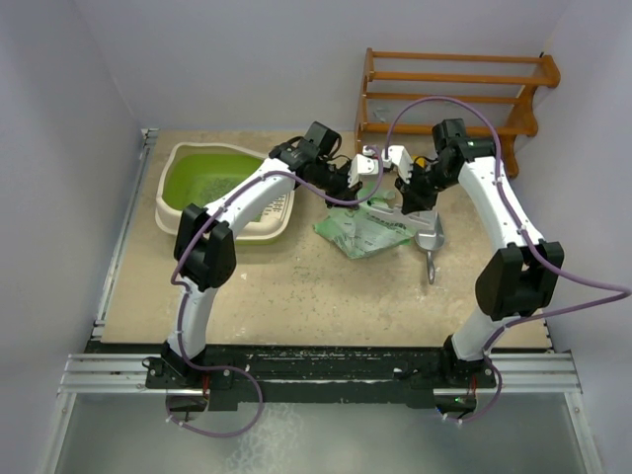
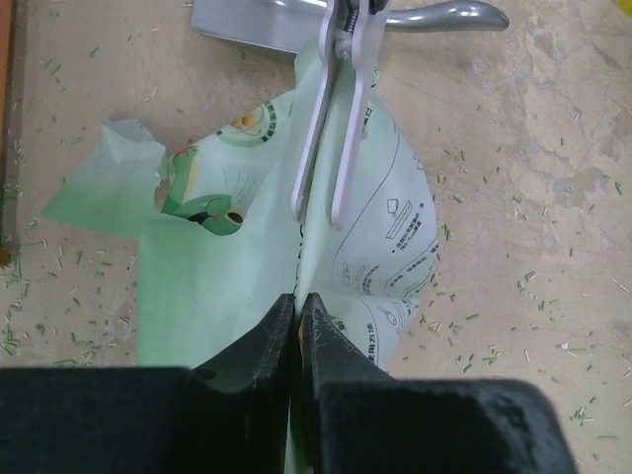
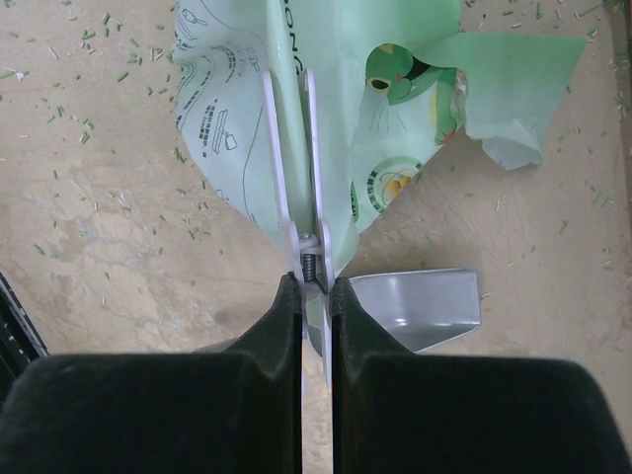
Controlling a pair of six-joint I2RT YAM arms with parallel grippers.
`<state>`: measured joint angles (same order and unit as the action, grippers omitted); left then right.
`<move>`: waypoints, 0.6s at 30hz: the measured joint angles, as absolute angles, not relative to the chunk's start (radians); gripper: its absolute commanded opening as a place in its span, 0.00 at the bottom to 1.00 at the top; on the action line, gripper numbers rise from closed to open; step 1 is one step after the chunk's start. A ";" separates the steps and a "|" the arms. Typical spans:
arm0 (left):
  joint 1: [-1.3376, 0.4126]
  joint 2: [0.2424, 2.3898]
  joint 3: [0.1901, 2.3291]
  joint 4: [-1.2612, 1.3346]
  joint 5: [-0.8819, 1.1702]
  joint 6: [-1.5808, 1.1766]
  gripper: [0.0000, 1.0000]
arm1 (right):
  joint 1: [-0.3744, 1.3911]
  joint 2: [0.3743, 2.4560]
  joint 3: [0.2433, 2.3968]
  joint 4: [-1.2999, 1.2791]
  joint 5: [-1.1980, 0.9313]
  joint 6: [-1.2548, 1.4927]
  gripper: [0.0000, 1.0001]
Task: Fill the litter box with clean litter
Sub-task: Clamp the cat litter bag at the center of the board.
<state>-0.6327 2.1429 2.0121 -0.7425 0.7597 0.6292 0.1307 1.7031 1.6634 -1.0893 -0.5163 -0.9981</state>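
Jaws of left gripper (image 2: pixel 298 302) pinching bag (image 2: pixel 222 296), right gripper (image 3: pixel 314 286) pinching clip (image 3: pixel 308 240), litter box (image 1: pixel 267 228) holding scant litter (image 1: pixel 211 183)

Our right gripper (image 3: pixel 314 288) pinches a white plastic clip (image 3: pixel 316 158) clamped on the pale green printed bag (image 3: pixel 375 30); grey metal scoop (image 3: pixel 420 308) at four o'clock

- Litter box (image 1: pixel 168 215) sits far left on my surface (image 1: pixel 296 296).
- Bag (image 1: pixel 360 232) lies right of it, carrying a clip (image 2: pixel 341 118).
- Scoop (image 1: pixel 432 240) lies right of bag.
- Rack (image 1: pixel 454 56) stands behind.
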 measured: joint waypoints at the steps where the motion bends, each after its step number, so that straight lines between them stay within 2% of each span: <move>1: -0.632 2.144 2.012 -0.743 0.760 0.629 0.03 | 0.131 1.700 1.655 -1.082 -0.517 -0.991 0.00; 18: -0.630 2.144 2.012 -0.725 0.759 0.628 0.03 | 0.140 1.702 1.644 -1.012 -0.545 -0.880 0.00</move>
